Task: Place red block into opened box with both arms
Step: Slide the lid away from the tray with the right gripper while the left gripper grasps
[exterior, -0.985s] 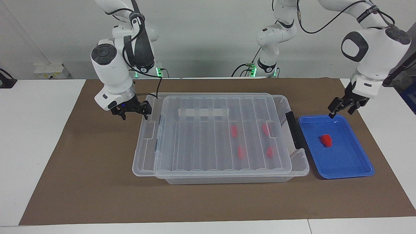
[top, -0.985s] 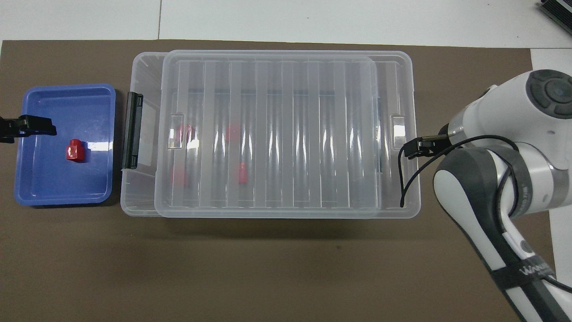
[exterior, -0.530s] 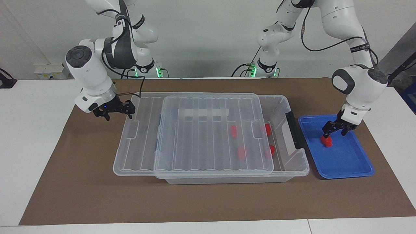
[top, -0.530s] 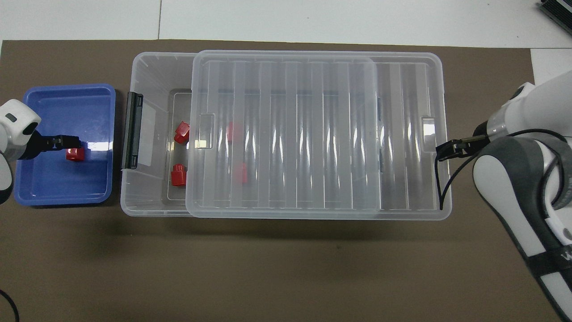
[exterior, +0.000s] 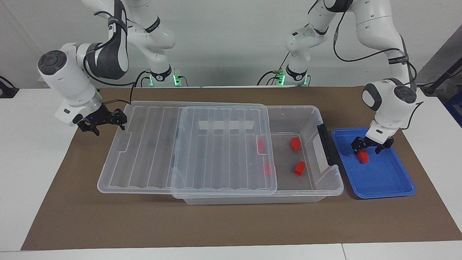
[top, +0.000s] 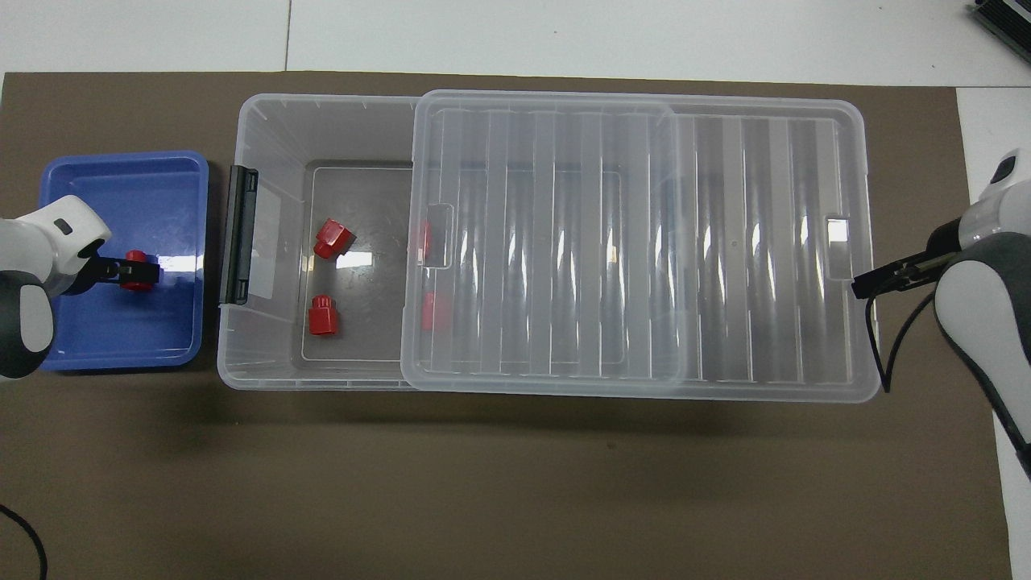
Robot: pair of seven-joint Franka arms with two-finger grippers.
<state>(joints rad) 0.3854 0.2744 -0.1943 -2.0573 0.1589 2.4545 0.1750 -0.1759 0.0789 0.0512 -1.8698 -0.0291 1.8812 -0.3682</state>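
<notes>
**A:** Where was the red block (exterior: 363, 156)?

**B:** In the blue tray (exterior: 391, 186), at the left arm's end of the table, just beside the box's (exterior: 326, 187) dark handle (exterior: 326, 144). It sat on the tray floor, roughly mid-tray.

**A:** And the left gripper (exterior: 368, 146)?

**B:** Down in the tray, right at the block. Its fingers were spread, one on each side of the block. Whether they touched it, I could not tell. The block was not lifted.

**A:** The right gripper (exterior: 108, 122)?

**B:** At the lid's (exterior: 151, 144) end edge, toward the right arm's end of the table. Its fingers stood wide apart around that edge, by the small notch in the rim. Whether they actually pinched the lid I couldn't make out.

**A:** How did the lid lie?

**B:** Slid sideways, overhanging the box at the right arm's end and covering roughly the half of the box on that side. The half of the box by the handle lay uncovered.

**A:** Anything inside?

**B:** Four more red blocks. Two lay in the uncovered part (top: 331, 238) (top: 322, 314), well apart from each other. Two more showed through the lid's edge (exterior: 260, 145) (exterior: 267, 168). A white tape strip (exterior: 225, 125) showed through the lid nearer to the robots. A brown mat (exterior: 231, 224) lay under everything.
</notes>
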